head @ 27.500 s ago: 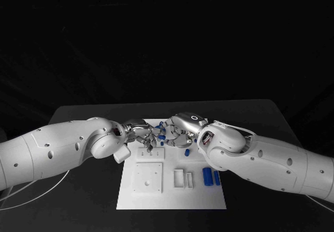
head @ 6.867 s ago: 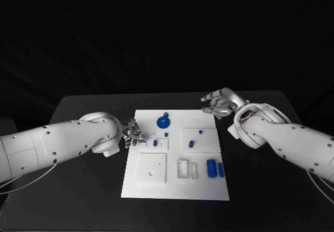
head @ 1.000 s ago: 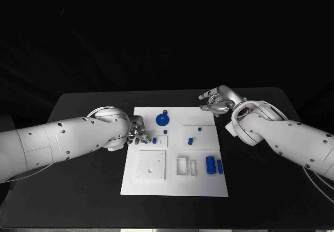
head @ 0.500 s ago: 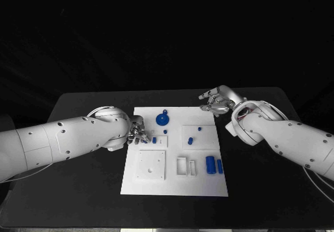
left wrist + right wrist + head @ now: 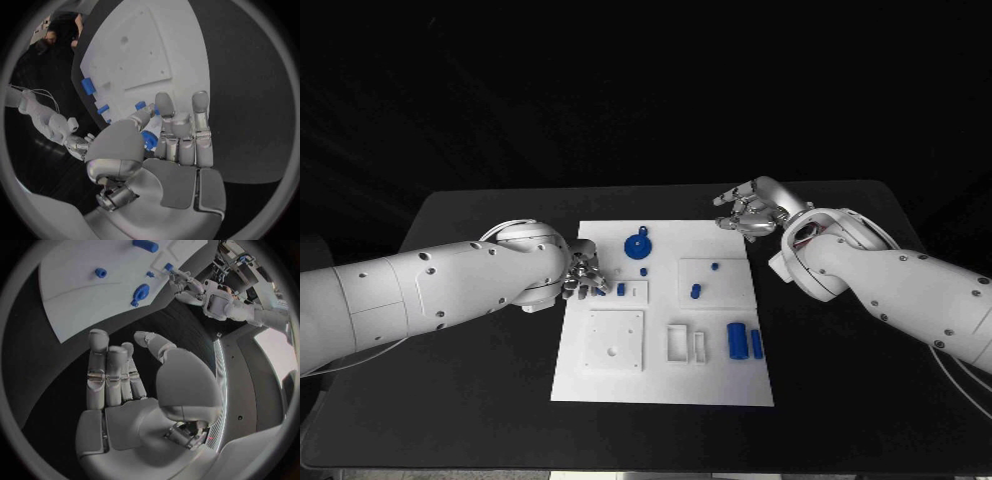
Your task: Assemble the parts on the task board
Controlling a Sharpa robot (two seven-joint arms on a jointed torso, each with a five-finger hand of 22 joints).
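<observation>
Peg [image 5: 149, 140], small, blue, pinched between thumb and fingers of left hand [image 5: 583, 276], at board's [image 5: 661, 385] left edge, just beside small oblong block [image 5: 630, 291] with blue peg already in it. Judgement: insertion step; keep peg upright, lower slowly onto free hole, release only once seated.

Round blue piece [image 5: 638, 246] just beyond left hand. Blue cylinders [image 5: 736, 340] close together, nearer right arm's side.

Right hand [image 5: 750, 211] off board's far corner, over tabletop [image 5: 473, 400], fingers apart, holding nothing; not in way.

the left hand [image 5: 583, 276] hung low with fingers curled around a small blue part [image 5: 149, 139]; the right hand [image 5: 751, 210] was raised, fingers apart, holding nothing.
</observation>
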